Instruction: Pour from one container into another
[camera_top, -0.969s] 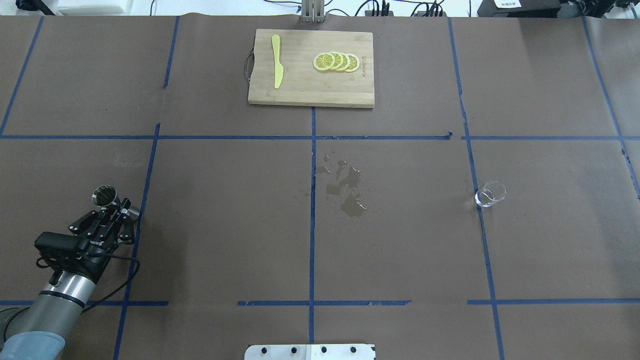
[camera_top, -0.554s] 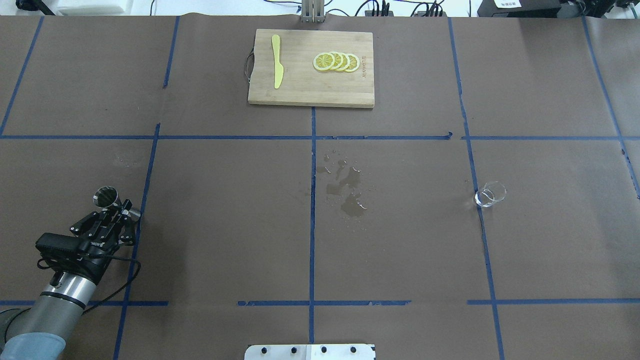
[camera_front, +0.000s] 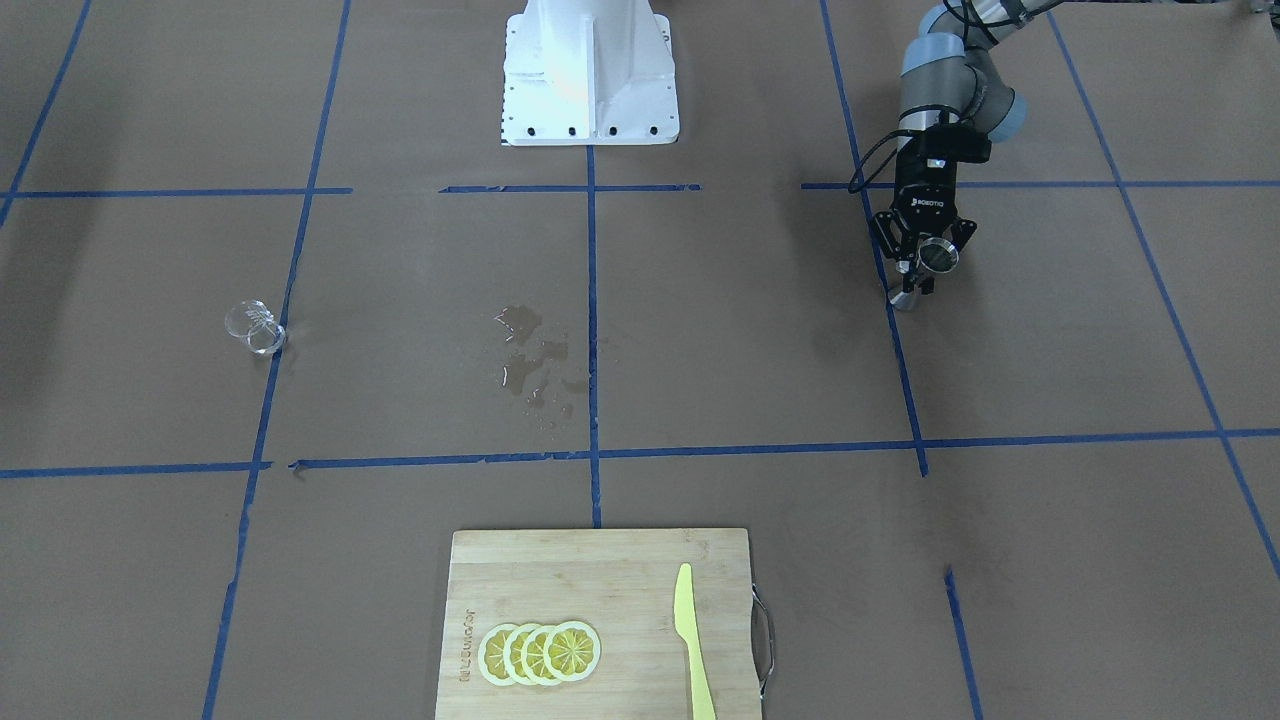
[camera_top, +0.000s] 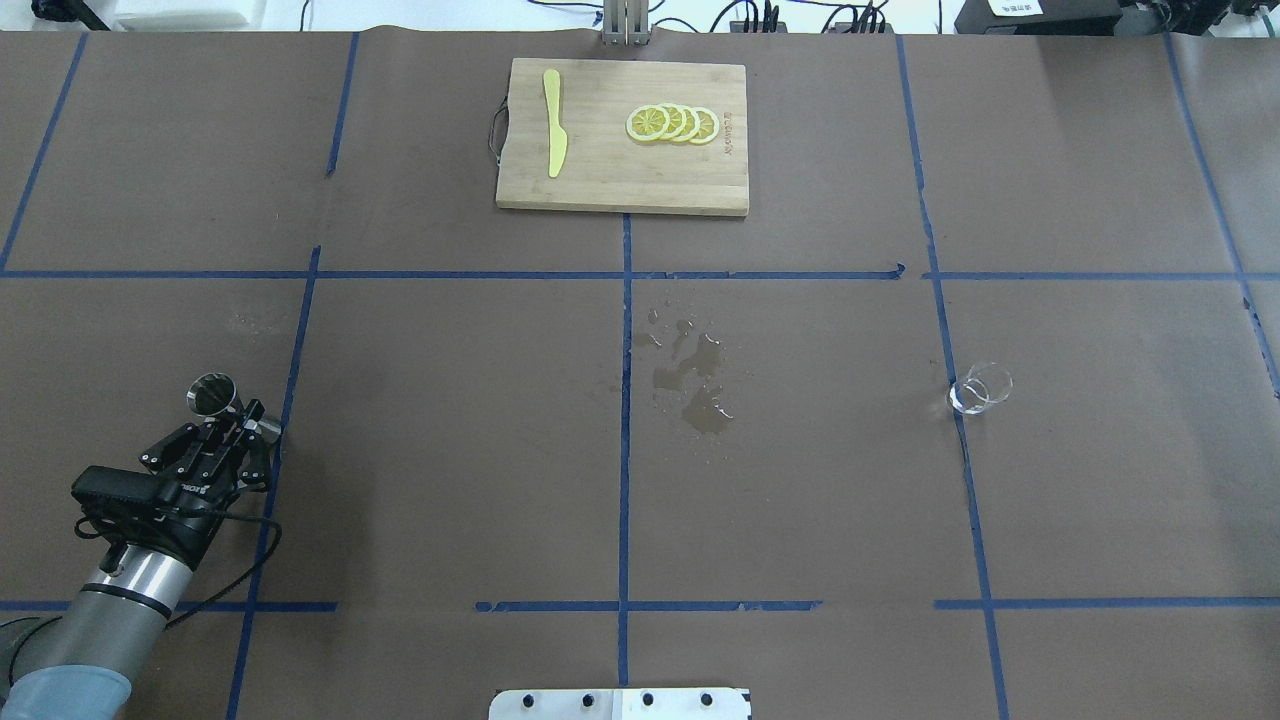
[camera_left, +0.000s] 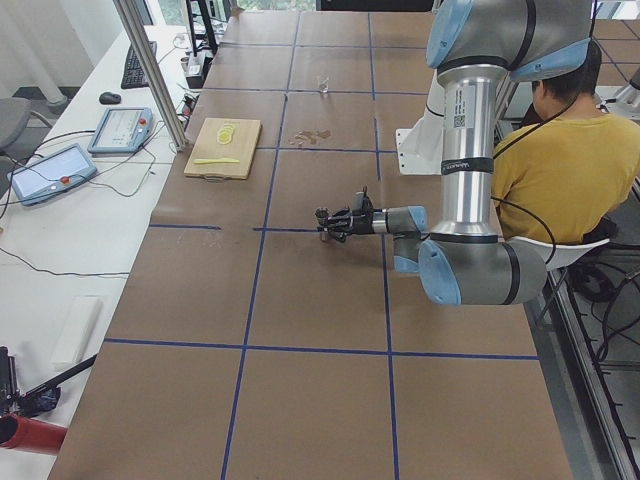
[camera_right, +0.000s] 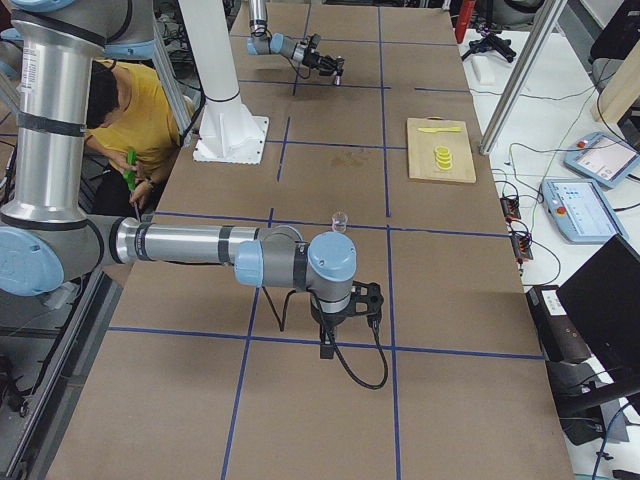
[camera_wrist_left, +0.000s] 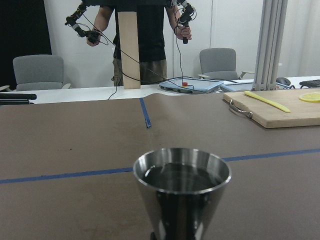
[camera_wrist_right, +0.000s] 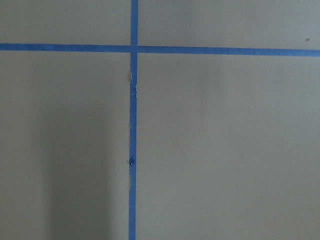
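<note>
Gripping the steel jigger (camera_top: 211, 393) upright, the left tool (camera_top: 243, 415) hangs well to the left of the glass cup (camera_top: 980, 388).

The steel jigger (camera_wrist_left: 181, 190) is cropped at its foot.

We log the jigger (camera_top: 212, 393) upright between the fingers of the left gripper (camera_top: 243, 418). Well off to the gripper's right, a puddle (camera_top: 700, 390) lies on the table (camera_top: 450, 450). The glass cup (camera_top: 980, 388) stands farther right still (the thing farthest from the gripper). Ahead and to the gripper's right we find the cutting board (camera_top: 620, 185). The knife (camera_top: 553, 135) lies on its nearer side, with the lemon slices (camera_top: 672, 123) beyond the knife.
</note>
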